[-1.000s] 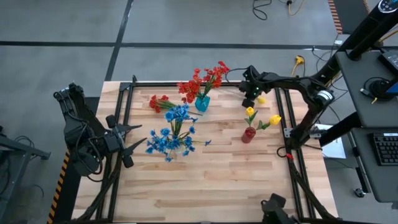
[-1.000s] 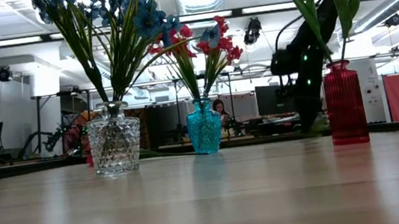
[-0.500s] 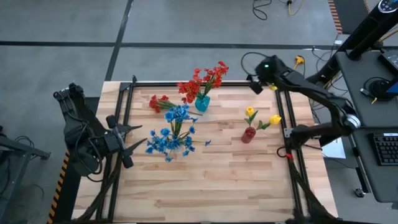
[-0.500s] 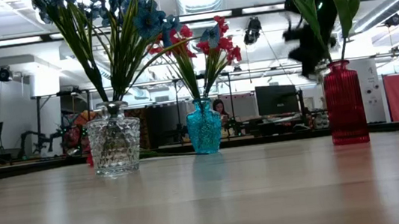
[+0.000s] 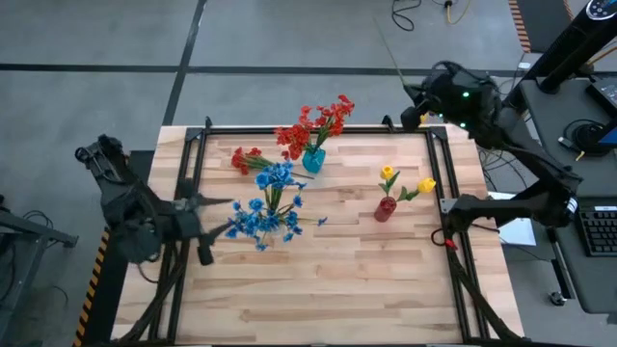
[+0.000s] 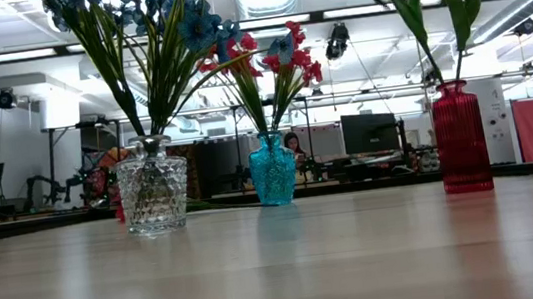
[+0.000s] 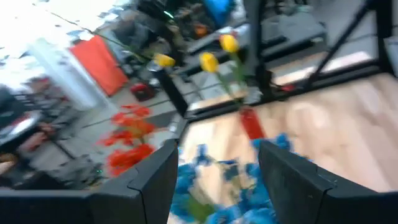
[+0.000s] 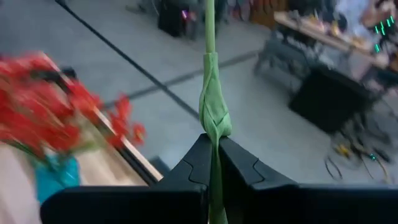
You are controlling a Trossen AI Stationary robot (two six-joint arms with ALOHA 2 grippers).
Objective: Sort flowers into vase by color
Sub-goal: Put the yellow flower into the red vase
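Green stalk pinched in its shut fingers, the right claw (image 8: 214, 163) is carrying a yellow flower (image 5: 411, 119) at the high view's upper right, bound for the red vase (image 5: 386, 208); the left claw (image 5: 214, 216) is waiting half open at the surface's left edge.

You see red flowers (image 5: 313, 123) in a teal vase (image 5: 313, 159), blue flowers (image 5: 262, 207) in a clear cut-glass vase (image 6: 155, 191), and yellow flowers (image 5: 405, 180) in a ribbed red vase (image 6: 461, 137). The table (image 5: 328, 280) is pale wood planks. The right hand (image 8: 215, 163) is black, pinching a green stem (image 8: 213, 118).
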